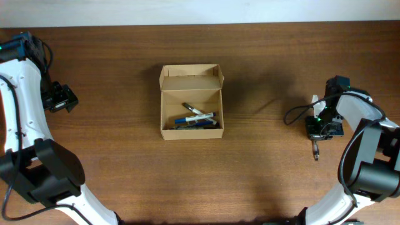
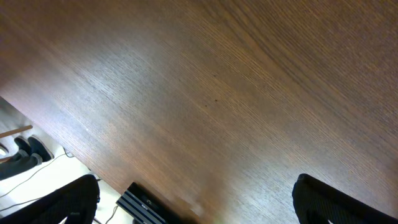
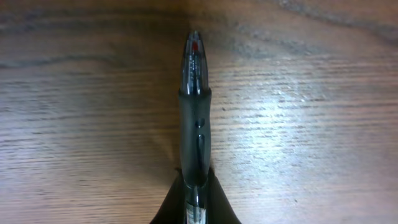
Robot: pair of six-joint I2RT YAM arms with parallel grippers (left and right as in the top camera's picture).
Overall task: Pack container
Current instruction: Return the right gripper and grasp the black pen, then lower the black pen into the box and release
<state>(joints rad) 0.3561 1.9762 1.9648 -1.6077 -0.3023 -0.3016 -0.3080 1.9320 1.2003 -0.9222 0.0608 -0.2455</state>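
Container (image 1: 164, 115) sits mid-table, roughly between the two arms and well apart from both; flap lid (image 1: 190, 77) hinged back toward the far edge, so the mouth is open from above; several pens (image 1: 195, 117) already lie jumbled in the bottom, at least one blue-bodied, one white

Right gripper (image 1: 317, 139) hangs out at the right side of the table (image 1: 262, 181), clenched on a dark pen (image 3: 194, 112); wrist view shows the barrel running straight out from between the fingers, red-marked tip forward, held close over bare wood; gripped near its middle, which leaves the front end free to go into the box first; whether the tip touches the table, cannot tell

Left gripper (image 1: 62, 100) parked at the far left edge; wrist view shows its fingers (image 2: 336, 202) spread wide with nothing between them, only wood grain and the table's edge; judged idle, kept clear so the right arm has the box to itself

Judgement: packing partly done; step in hand is carrying this pen across to the box; next move needs lift enough to clear the near wall, then release over the open interior; risk is the long pen catching the rim or landing across it
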